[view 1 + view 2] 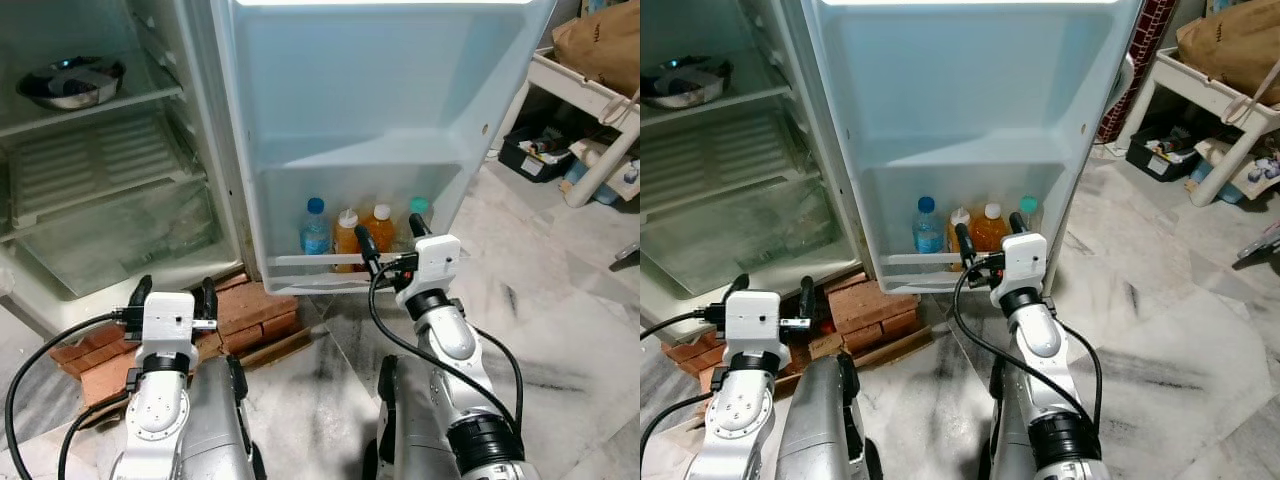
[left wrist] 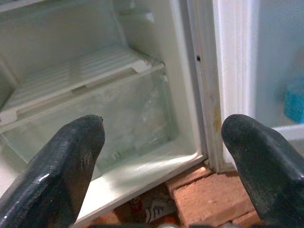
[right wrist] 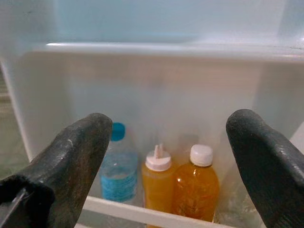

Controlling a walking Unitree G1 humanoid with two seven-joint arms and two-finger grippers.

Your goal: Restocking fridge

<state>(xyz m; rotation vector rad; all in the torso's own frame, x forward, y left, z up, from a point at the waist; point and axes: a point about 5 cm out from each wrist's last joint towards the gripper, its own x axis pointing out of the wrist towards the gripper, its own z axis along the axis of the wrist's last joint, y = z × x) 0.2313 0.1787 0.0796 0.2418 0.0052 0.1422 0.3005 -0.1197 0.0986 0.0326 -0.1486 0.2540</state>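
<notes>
Orange juice bottles [image 1: 362,240] stand in the door shelf [image 1: 320,262] just ahead of my right pincer [image 1: 392,240], fingers apart. Left pincer [image 1: 172,292], also apart, faces the fridge [image 1: 100,160] interior.

I see red bricks [image 1: 250,310] under the cabinet | marble floor [image 1: 560,330] | white rack [image 1: 590,95] at right (brown paper bag [image 1: 605,45] on top) | black crate [image 1: 535,152] beneath
</notes>
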